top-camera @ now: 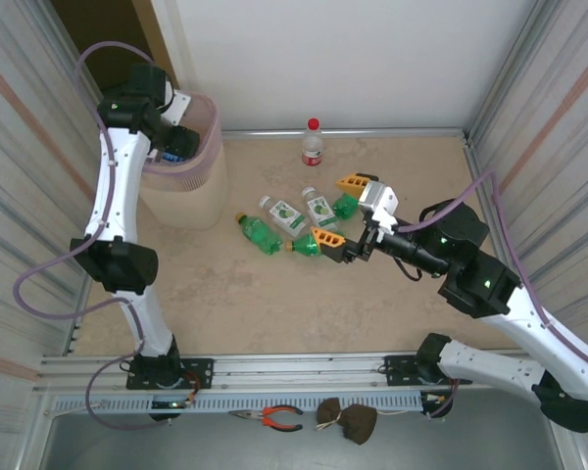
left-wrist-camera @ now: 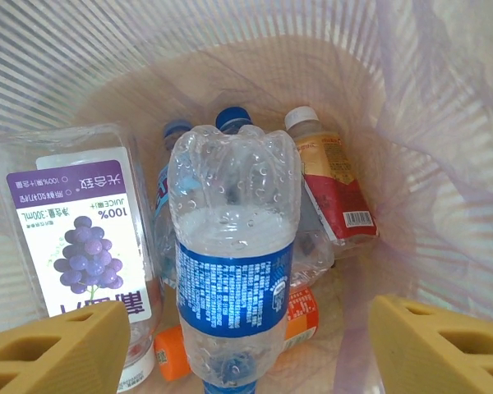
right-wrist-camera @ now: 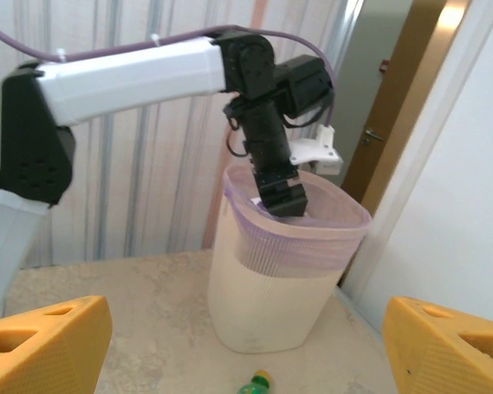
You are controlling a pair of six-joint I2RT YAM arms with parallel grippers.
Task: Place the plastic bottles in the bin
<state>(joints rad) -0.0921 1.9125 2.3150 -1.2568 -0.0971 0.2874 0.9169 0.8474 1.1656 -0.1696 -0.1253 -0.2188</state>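
My left gripper [top-camera: 176, 147] reaches down into the bin [top-camera: 191, 191] and is open. Between its yellow fingers [left-wrist-camera: 59, 348], untouched by either, is a clear bottle with a blue label [left-wrist-camera: 234, 263]. It lies over other bottles in the bin: a grape juice one [left-wrist-camera: 82, 238], a red-labelled one [left-wrist-camera: 333, 185] and an orange one [left-wrist-camera: 300, 316]. On the floor lie several bottles, among them a green one [top-camera: 260, 233] and a clear one [top-camera: 282, 215]. My right gripper [top-camera: 341, 211] hovers open over the right end of that cluster. Below it shows a green bottle's yellow cap [right-wrist-camera: 259, 383].
A red-capped bottle [top-camera: 313, 144] stands upright near the back wall. Corrugated walls close in on the left and right sides. The bin [right-wrist-camera: 283, 271] stands in the back left corner with the left arm [right-wrist-camera: 131, 78] bent over it. Pliers [top-camera: 272, 418] lie on the front ledge.
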